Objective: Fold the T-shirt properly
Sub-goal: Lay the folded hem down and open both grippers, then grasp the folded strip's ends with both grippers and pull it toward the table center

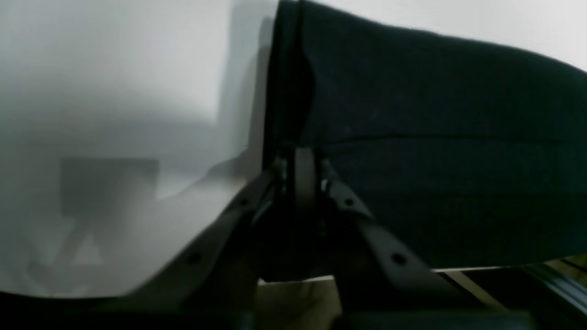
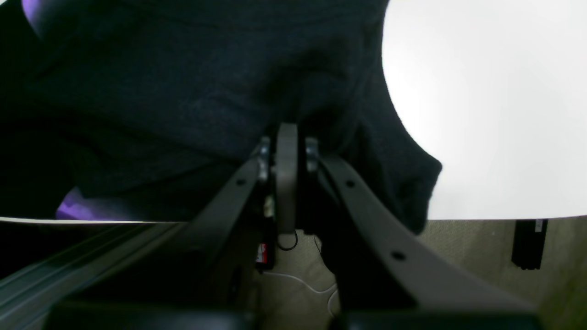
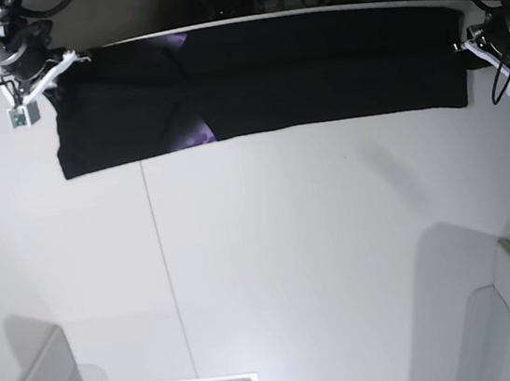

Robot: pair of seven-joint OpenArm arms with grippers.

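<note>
The T-shirt (image 3: 314, 70) is black, soft and matte, folded into a long narrow band that lies flat along the far edge of the white table (image 3: 294, 270), reaching almost from one far corner to the other. Its left end in the base view hangs slightly lower and wider. Small purple patches of print show near that end.

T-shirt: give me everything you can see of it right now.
The T-shirt is black, soft matte cloth, folded into a long band lying flat along the far edge of the white table. A bit of purple print shows at a fold left of centre. The right gripper is shut on one end of the band and the left gripper on the other, keeping it stretched between them; that first end hangs a little lower towards the camera.
</note>
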